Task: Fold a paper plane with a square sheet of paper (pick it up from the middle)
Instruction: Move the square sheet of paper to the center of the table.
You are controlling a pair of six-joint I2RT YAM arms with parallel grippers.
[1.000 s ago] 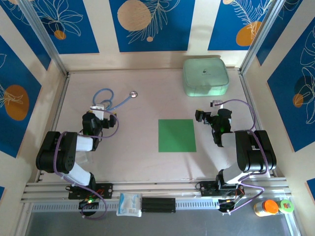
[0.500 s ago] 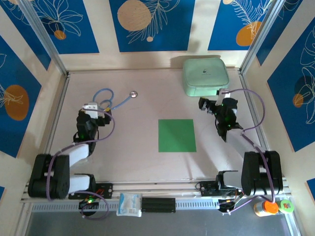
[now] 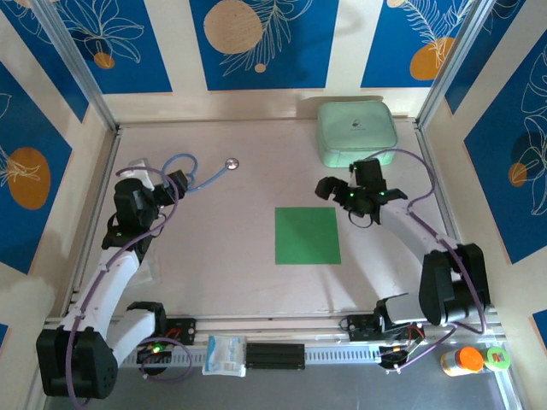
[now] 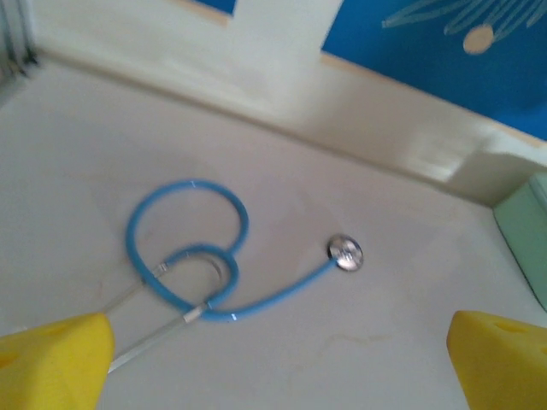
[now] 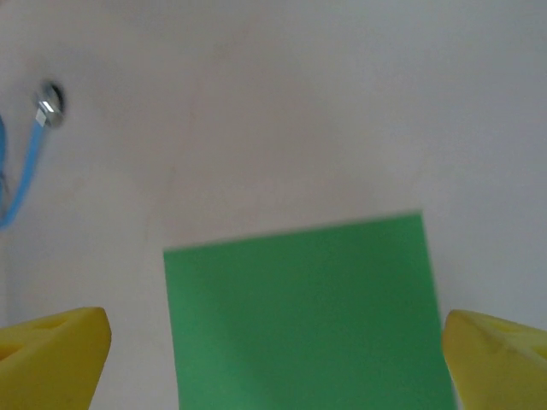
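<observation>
The square sheet of paper (image 3: 307, 235) lies flat and unfolded in the middle of the table, bright green. My right gripper (image 3: 329, 190) hovers just beyond its far right corner, pointing left. In the right wrist view the sheet (image 5: 308, 316) sits between and ahead of the open yellow fingertips (image 5: 51, 354), nothing held; the right gripper (image 5: 278, 367) is above it. My left gripper (image 3: 175, 182) is at the far left, well apart from the paper. It is open in the left wrist view (image 4: 278, 376), with yellow fingertips (image 4: 51, 363) spread wide and empty.
A blue stethoscope (image 3: 192, 171) lies by the left gripper, its tube (image 4: 188, 256) and metal chest piece (image 4: 346, 253) just ahead of the fingers. A pale mint zip case (image 3: 357, 132) stands at the back right. A white packet (image 3: 226, 354) and an orange bottle (image 3: 466, 360) sit on the front rail.
Both arms have unfolded and reached out. The right gripper swung left to the paper's far right corner. The left gripper moved back and left beside the stethoscope. The paper has not moved.
</observation>
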